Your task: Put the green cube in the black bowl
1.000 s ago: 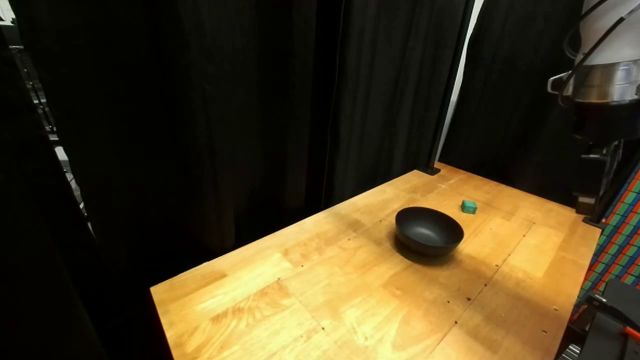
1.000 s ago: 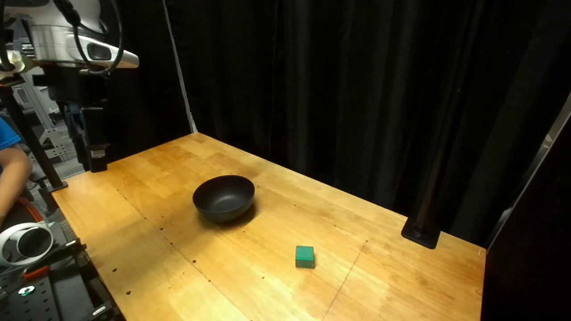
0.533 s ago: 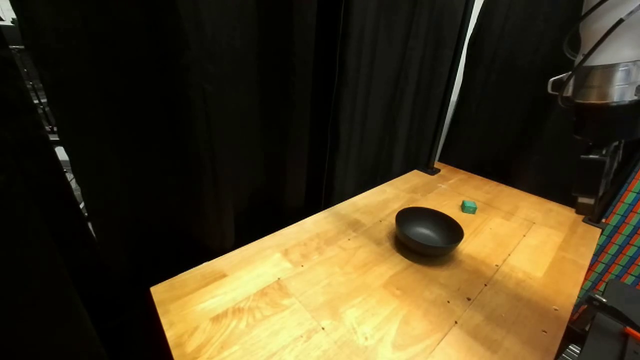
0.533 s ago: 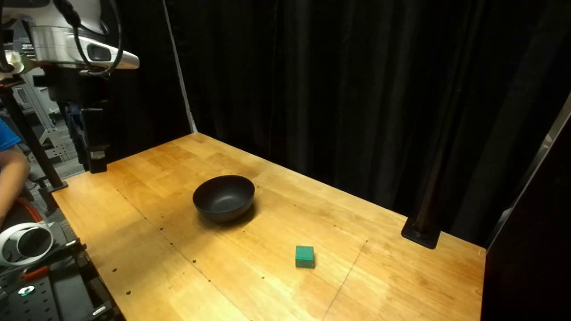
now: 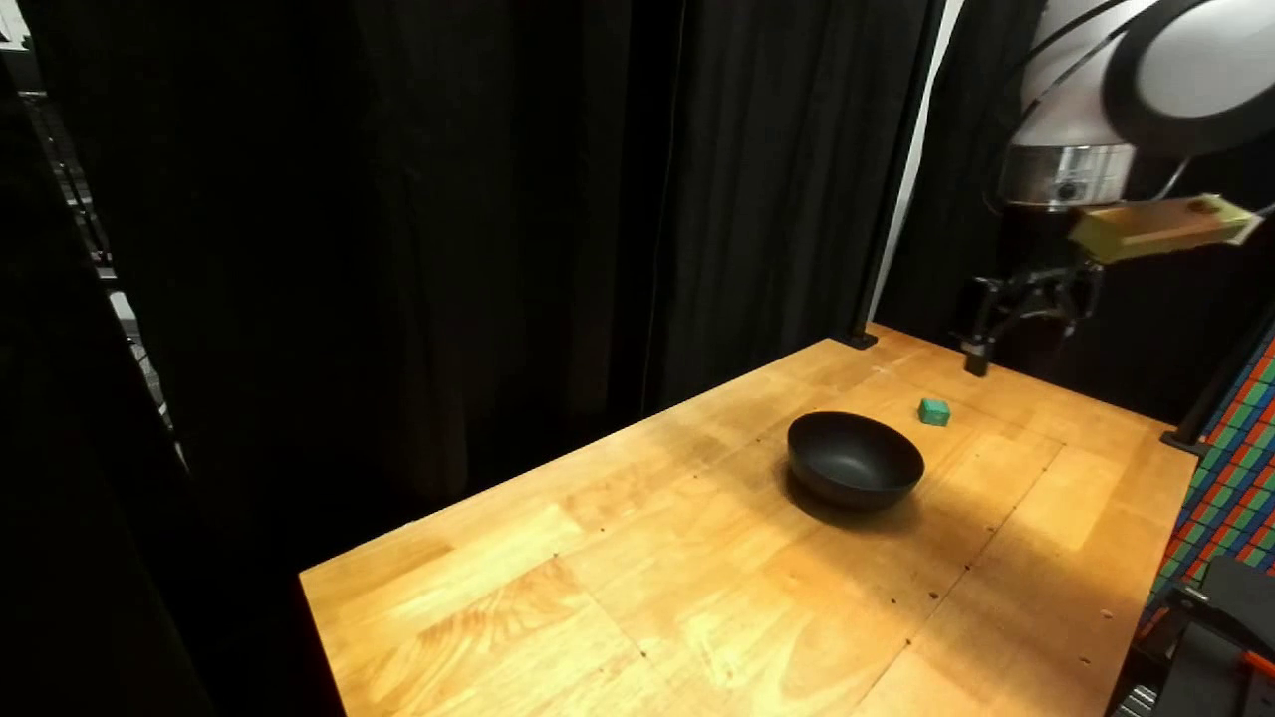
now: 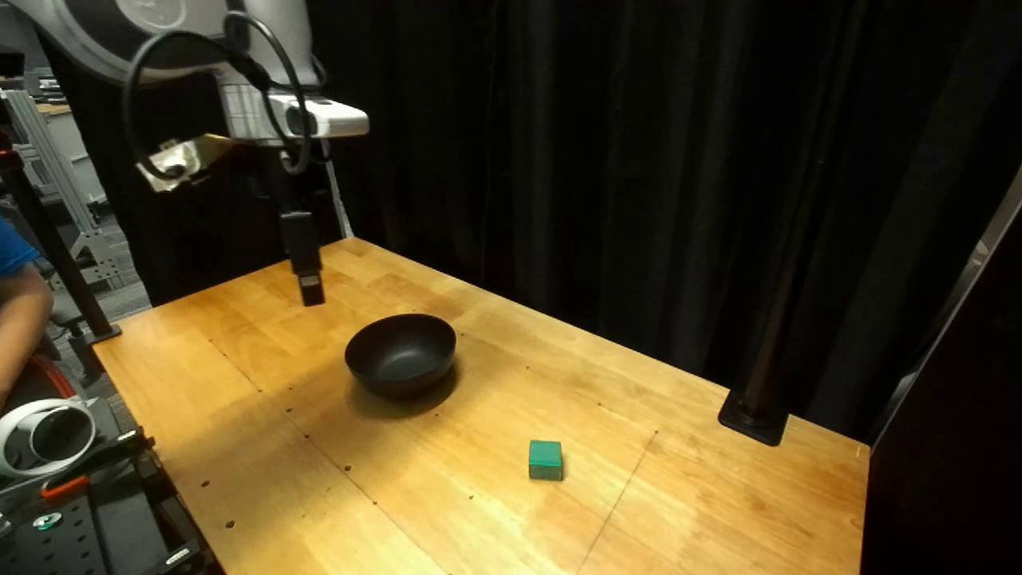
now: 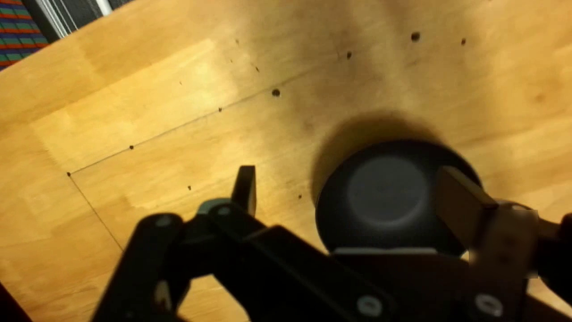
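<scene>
Gripping nothing with wide-spread end effector (image 7: 347, 176) | likely needing next to swing beyond black bowl (image 6: 401, 356) toward green cube (image 6: 545, 460), on desk (image 6: 471, 431) down-right of end effector in an exterior view

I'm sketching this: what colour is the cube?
The cube is green, clearest in an exterior view.

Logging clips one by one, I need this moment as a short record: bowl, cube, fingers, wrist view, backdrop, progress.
Black bowl: upright on the wooden table
Green cube: on the table, outside the bowl
Fingers: spread apart, raised above the table, holding nothing
Wrist view: bowl shows, cube does not
Backdrop: black curtains
Progress: cube not yet in bowl
</scene>
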Motion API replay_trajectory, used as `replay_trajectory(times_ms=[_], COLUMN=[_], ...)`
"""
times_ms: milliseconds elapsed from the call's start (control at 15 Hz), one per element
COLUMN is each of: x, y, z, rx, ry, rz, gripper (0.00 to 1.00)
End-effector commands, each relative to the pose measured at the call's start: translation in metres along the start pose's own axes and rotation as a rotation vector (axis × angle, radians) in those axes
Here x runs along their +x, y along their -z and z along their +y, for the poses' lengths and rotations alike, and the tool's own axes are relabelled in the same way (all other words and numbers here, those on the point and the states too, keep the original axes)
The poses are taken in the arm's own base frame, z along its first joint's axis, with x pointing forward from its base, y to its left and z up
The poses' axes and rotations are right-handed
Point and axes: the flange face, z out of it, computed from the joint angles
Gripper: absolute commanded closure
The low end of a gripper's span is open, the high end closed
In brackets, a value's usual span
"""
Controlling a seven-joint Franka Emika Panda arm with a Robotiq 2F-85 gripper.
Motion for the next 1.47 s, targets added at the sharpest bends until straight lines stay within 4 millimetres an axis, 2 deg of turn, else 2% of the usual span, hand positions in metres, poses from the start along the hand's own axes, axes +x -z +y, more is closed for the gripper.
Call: replay_trajectory(times_ms=[0, 200, 467, 600, 867, 1200, 1267, 1333, 1400], x=[0.084, 0.139, 0.18, 0.195, 0.22, 0.246, 0.249, 0.25, 0.252], y=[-0.016, -0.043, -0.094, -0.122, -0.172, -0.216, -0.222, -0.227, -0.231], z=[0.018, 0.055, 0.119, 0.141, 0.166, 0.178, 0.18, 0.181, 0.182], rx=[0.057, 0.09, 0.131, 0.166, 0.203, 0.193, 0.188, 0.178, 0.166], ry=[-0.189, -0.345, -0.531, -0.614, -0.731, -0.797, -0.798, -0.797, -0.795], rz=[0.034, 0.042, -0.023, -0.057, -0.1, -0.118, -0.126, -0.134, -0.136], gripper=[0.0, 0.0, 0.0, 0.0, 0.0, 0.0, 0.25, 0.26, 0.35])
